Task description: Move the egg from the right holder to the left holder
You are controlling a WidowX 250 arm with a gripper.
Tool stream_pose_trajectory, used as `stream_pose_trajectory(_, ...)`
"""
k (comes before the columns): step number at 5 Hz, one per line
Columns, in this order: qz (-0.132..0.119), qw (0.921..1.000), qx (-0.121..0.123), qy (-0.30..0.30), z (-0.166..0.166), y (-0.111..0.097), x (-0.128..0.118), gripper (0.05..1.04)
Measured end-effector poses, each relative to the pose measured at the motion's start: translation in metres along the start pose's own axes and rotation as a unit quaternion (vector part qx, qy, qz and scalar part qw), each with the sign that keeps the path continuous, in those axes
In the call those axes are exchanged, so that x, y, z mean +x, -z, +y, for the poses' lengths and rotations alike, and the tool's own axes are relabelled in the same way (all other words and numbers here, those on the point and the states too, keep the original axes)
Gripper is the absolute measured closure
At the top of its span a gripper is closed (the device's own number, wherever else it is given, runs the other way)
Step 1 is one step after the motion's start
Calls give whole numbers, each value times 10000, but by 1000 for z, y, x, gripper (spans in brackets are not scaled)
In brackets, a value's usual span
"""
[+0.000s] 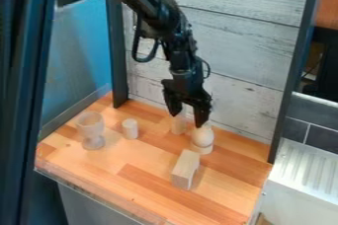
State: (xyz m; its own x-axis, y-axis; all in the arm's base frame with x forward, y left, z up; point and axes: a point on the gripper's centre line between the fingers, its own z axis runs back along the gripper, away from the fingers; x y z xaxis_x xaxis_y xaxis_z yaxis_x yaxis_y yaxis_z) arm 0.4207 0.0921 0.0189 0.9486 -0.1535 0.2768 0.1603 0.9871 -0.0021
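Pincer (188, 120) parted near rounded egg (202, 135); wood-strip counter (142, 159).

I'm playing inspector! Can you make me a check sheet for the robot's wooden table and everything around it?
Surface: wooden tabletop, striped.
Job's things: egg on the right holder; short cylinder, maybe the left holder, its top bare.
Clutter: see-through goblet, wooden block, pale upright piece.
End effector: open, by the egg; contact unclear.
Cables: black loop beside the arm.
Surroundings: plank wall, blue panel.

The gripper (188, 120) partly hides a pale block (178, 124), and the top edge crops the arm (173, 26)
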Motion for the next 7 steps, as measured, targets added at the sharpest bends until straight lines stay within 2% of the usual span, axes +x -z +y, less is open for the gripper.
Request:
stream_pose_trajectory(1, -5, 9999, 72, 80, -6, 3, 4, 84)
stream_pose_trajectory(2, 142, 9999, -26, 68, -8, 18, -2, 84)
stream_pose_trajectory(3, 68, 10000, 41, 57, -7, 18, 2, 84)
stream_pose_trajectory(5, 156, 9998, 62, 132, -23, 37, 5, 84)
stream_pose_trajectory(6, 172, 9998, 94, 60, -24, 44, 6, 136)
stream_pose_trajectory(7, 112, 9999, 13, 33, -25, 41, 11, 329)
